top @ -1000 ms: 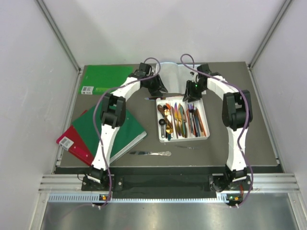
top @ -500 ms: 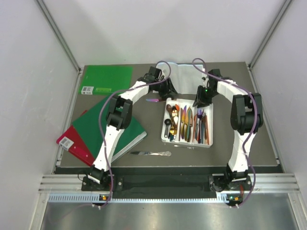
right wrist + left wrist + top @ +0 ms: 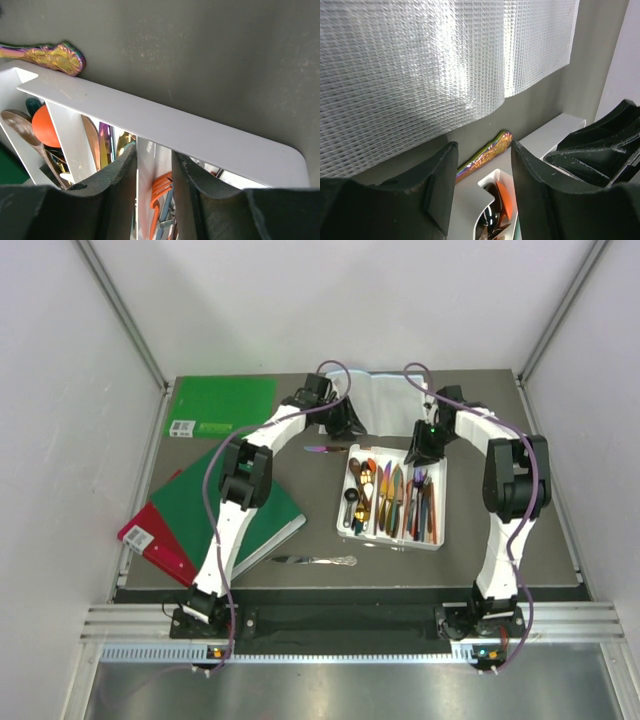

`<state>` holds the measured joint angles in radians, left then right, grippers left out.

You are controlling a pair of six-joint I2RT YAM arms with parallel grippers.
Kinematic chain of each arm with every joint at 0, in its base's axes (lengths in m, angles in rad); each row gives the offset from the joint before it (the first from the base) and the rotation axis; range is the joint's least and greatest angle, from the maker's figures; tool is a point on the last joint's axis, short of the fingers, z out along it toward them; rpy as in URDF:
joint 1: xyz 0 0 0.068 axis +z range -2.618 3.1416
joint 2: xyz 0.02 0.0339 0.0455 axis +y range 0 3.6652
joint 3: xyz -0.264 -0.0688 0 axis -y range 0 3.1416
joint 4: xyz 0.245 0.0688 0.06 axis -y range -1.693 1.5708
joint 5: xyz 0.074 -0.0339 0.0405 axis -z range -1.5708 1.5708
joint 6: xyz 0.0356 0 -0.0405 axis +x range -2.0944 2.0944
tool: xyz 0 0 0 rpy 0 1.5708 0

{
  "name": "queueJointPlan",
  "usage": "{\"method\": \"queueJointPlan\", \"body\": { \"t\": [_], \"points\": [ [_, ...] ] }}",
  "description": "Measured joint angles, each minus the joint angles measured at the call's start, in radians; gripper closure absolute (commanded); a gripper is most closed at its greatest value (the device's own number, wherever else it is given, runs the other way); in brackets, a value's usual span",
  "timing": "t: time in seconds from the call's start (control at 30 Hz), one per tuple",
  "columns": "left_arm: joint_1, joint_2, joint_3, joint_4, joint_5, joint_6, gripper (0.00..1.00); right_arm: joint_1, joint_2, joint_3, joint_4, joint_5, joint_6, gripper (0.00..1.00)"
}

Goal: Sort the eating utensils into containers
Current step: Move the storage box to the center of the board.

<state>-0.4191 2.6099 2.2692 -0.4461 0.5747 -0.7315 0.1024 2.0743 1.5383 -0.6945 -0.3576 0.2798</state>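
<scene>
**Both grippers at tray's far end**
Top: white tray [image 3: 392,545] right of centre, packed with utensils [image 3: 385,495]; silver knife [image 3: 315,560] loose in front of it.
Left wrist: left gripper [image 3: 483,147] spread, empty, iridescent handle [image 3: 497,142] lying beyond it.
Right wrist: right gripper [image 3: 153,152] part open at the tray's far rim

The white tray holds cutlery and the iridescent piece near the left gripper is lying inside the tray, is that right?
Not quite. The iridescent piece near the left gripper lies on the dark table outside the far corner of the white tray, not inside it, as the left wrist view shows. The tray does hold cutlery.
</scene>
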Motion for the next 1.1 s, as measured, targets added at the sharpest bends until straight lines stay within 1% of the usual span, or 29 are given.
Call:
{"method": "queueJointPlan", "body": {
  "t": [0.3,0.53,0.77,1.1],
  "points": [
    [0.022,-0.008,-0.006,-0.018,-0.015,0.012,0.48,-0.010,-0.046,-0.054,-0.006,0.034,-0.025,0.64],
    [0.026,-0.126,-0.162,-0.079,-0.029,0.050,0.48,-0.013,-0.045,-0.052,-0.009,0.023,-0.026,0.64],
    [0.023,-0.160,-0.221,-0.110,-0.053,0.086,0.50,-0.014,-0.042,-0.050,-0.011,0.015,-0.026,0.64],
    [0.022,-0.162,-0.229,-0.135,-0.065,0.098,0.49,-0.021,-0.047,-0.061,-0.009,0.017,-0.026,0.64]
  ]
}}
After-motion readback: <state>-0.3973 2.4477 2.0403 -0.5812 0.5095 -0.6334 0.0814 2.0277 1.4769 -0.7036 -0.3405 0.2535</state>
